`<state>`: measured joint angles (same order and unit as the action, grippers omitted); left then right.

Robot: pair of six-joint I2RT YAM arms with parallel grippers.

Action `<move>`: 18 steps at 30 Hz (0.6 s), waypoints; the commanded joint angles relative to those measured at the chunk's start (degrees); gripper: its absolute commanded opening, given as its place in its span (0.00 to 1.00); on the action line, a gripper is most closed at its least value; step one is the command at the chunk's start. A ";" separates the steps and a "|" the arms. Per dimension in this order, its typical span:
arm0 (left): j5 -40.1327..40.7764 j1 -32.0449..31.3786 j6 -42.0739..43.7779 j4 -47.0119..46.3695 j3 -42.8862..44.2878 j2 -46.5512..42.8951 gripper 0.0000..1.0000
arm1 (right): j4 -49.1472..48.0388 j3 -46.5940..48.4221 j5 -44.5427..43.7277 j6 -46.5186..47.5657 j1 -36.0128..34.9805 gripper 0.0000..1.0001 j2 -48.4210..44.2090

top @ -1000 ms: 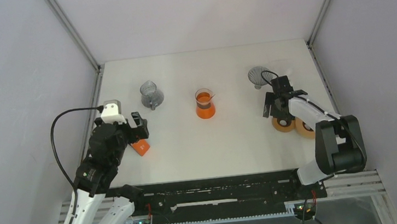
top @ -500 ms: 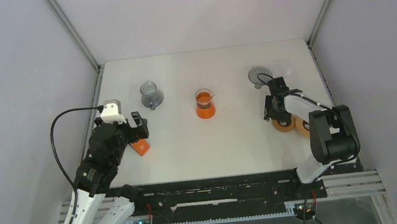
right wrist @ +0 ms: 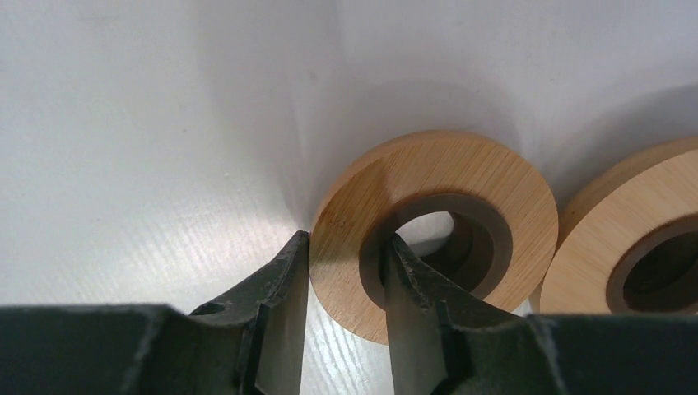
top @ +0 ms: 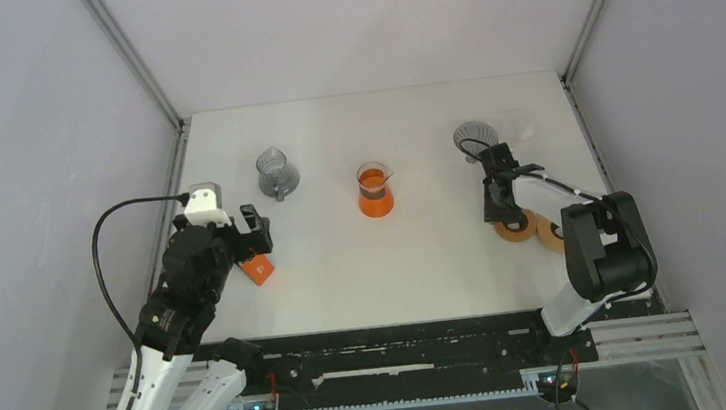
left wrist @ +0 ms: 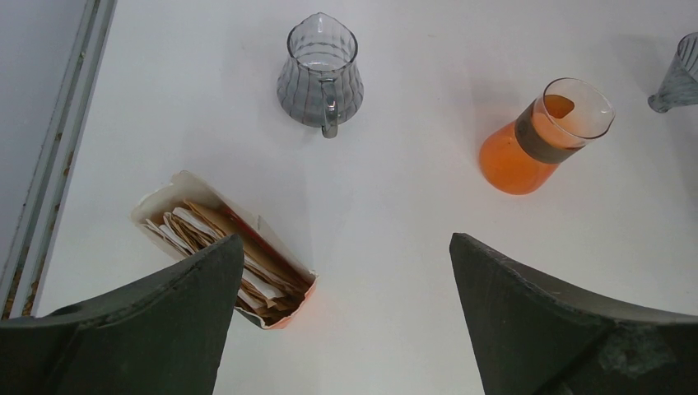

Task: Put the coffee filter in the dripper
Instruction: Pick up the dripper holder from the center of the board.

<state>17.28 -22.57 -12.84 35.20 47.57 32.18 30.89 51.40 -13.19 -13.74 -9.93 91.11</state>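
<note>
Filters (left wrist: 206, 226): paper, packed in the open box (left wrist: 177, 185), just under my left gripper (left wrist: 344, 243).
Handling: I judge them light, floppy, easily creased (several may lift together); I'd pinch one exposed edge.
Left gripper: jaws wide, empty.
Right gripper (right wrist: 346, 243): nipping a wooden ring (right wrist: 461, 177).
Dripper (top: 474, 138): far right, well apart.

A glass flask (top: 375, 192) of orange liquid, banded dark at the neck, stands at the centre of the white table (top: 425, 269). A ribbed grey glass jug (top: 277, 173) with a handle stands upright to its left. At centre right lie the left wooden ring (top: 524, 232) and, just beside it, the right wooden ring (top: 547, 235), each with a dark-lined hole.
</note>
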 commanded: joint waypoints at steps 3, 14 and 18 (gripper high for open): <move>-1.26 0.91 1.07 -2.06 -1.27 -0.56 1.00 | 1.98 4.23 -1.69 1.77 -4.72 0.37 -2.13; -2.34 2.93 0.47 -2.15 -1.30 -0.41 1.00 | 11.23 15.30 -2.01 5.70 -13.24 0.36 -4.56; -2.42 3.87 0.34 -2.06 -1.38 -0.30 1.00 | 12.65 21.32 -1.15 7.82 -16.56 0.36 -4.43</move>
<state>15.79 -19.77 -12.93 35.16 47.57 32.18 41.87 66.46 -14.20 -9.23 -23.75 89.45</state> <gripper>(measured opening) 0.998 0.414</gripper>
